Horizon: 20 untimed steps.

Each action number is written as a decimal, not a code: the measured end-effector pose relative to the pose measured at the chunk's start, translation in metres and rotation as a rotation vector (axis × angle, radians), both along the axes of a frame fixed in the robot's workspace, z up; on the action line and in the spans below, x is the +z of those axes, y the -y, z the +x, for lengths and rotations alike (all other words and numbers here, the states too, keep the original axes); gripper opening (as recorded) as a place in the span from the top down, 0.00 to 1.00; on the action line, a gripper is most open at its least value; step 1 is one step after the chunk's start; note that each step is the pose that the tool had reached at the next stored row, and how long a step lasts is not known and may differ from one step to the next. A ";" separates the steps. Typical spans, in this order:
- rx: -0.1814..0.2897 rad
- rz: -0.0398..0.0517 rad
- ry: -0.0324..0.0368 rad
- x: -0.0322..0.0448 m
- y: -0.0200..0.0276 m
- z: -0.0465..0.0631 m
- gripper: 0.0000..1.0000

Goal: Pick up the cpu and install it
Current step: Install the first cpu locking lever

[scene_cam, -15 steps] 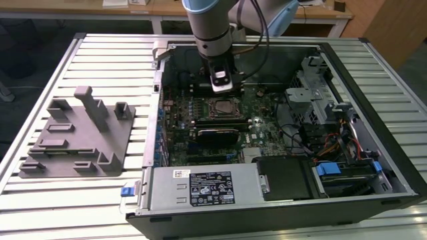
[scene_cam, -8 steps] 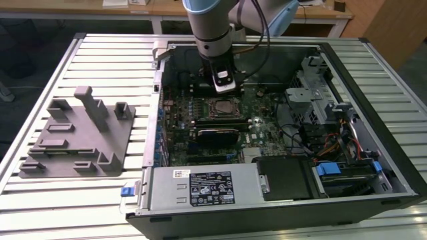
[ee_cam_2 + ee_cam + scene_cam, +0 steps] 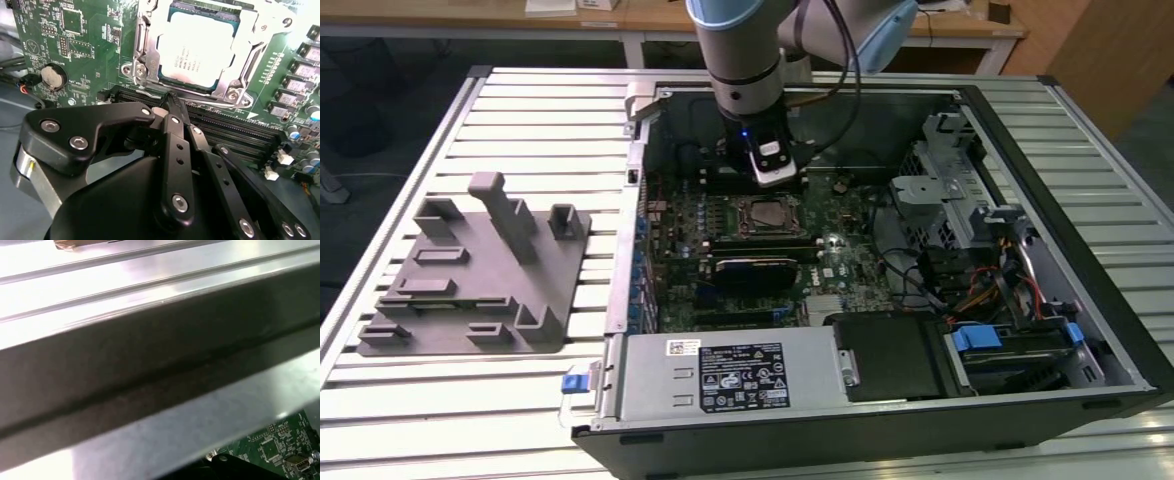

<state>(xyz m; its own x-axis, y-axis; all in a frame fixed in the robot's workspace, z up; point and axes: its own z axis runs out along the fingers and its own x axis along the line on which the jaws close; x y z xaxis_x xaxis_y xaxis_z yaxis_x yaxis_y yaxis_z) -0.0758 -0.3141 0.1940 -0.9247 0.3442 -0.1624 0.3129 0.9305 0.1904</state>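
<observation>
Slatted aluminium table [image 3: 520, 110] carries an open computer case [image 3: 881, 420] lying on its side, with wooden desks behind it at the far edge of the exterior view.

The cpu [image 3: 200, 47] lies flat in the socket on the green motherboard [image 3: 95, 30], its pale silver top facing up and lit brightly. The socket's metal frame [image 3: 142, 55] surrounds it on all sides. In the exterior view the cpu [image 3: 766, 213] sits near the middle of the board, in the upper half of the case.

The gripper [image 3: 171, 100] hangs just beside the socket, its black fingers [image 3: 176, 145] drawn together to a narrow tip with nothing held between them. That tip is over the dark memory slots [image 3: 235, 135] that run along the socket's edge, and it does not touch the cpu. In the exterior view the gripper [image 3: 775, 178] points down into the case from the arm [image 3: 740, 50], just above the socket.

A round coin battery [image 3: 52, 77] sits on the board, well apart from the socket. A silver power supply [image 3: 720, 375] fills the near corner of the case. On the exterior view's left, a grey plastic fixture [image 3: 467, 270] with upright posts rests on the table outside the case.
</observation>
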 end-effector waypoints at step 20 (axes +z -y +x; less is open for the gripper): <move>0.042 -0.0110 0.0002 -0.0029 0.0010 0.004 0.89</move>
